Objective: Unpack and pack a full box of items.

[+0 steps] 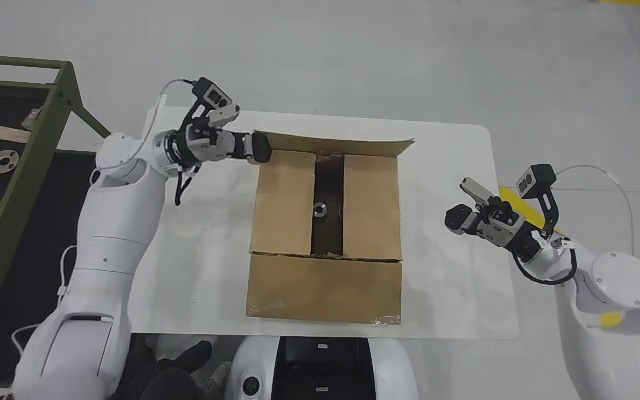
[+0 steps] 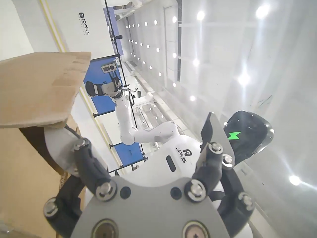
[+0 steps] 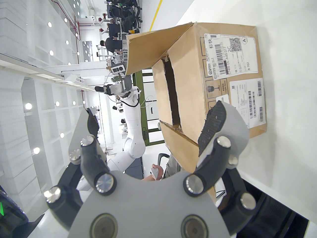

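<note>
A brown cardboard box (image 1: 325, 215) stands in the middle of the white table (image 1: 450, 150). Its two long top flaps lie almost shut, with a dark gap between them where a small round metal item (image 1: 320, 209) shows. The far flap (image 1: 340, 145) is raised and the near flap (image 1: 325, 288) folds outward. My left gripper (image 1: 258, 147) is open at the far left corner of the box, one finger (image 2: 55, 134) tucked under the raised flap (image 2: 37, 87). My right gripper (image 1: 457, 217) hangs open to the right of the box (image 3: 223, 75), apart from it.
A green metal frame (image 1: 40, 110) stands off the table's left side. A yellow object (image 1: 530, 212) lies behind my right arm near the table's right edge. Bare table lies to the left and right of the box.
</note>
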You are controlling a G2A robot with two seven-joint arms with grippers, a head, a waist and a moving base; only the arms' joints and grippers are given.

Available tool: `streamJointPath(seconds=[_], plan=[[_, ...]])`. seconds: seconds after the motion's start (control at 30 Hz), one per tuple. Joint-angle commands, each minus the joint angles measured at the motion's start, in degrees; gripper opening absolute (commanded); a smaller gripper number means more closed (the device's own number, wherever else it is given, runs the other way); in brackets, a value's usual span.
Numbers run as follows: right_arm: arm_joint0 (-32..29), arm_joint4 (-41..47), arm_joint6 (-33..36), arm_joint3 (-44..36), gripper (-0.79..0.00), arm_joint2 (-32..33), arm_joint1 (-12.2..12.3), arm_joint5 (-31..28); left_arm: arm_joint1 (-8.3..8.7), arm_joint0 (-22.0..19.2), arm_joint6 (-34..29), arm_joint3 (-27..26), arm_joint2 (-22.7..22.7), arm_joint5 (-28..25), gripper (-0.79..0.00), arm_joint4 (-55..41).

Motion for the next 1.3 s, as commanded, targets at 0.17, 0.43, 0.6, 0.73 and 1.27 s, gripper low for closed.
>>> streamJointPath(seconds=[0.17,0.43,0.6,0.73,1.27], plan=[[0.0,0.0,0.0,0.0,0.0,0.0,0.0,0.0,-0.41,-3.2,2.3,-0.2,1.9,0.9,0.0,1.3],[0.0,0.0,0.0,0.0,0.0,0.0,0.0,0.0,-1.13,-6.5,5.5,2.7,4.7,0.5,0.0,3.1],[0.0,0.0,0.0,0.0,0.0,0.0,0.0,0.0,-1.15,-4.9,2.2,1.5,5.6,1.4,0.0,2.2],[0.0,0.0,0.0,0.0,0.0,0.0,0.0,0.0,-0.7,-0.7,-1.0,-1.2,5.0,2.2,0.0,1.3],[0.0,0.0,0.0,0.0,0.0,0.0,0.0,0.0,2.41,15.0,-7.9,-11.7,0.0,6.1,0.0,6.4]])
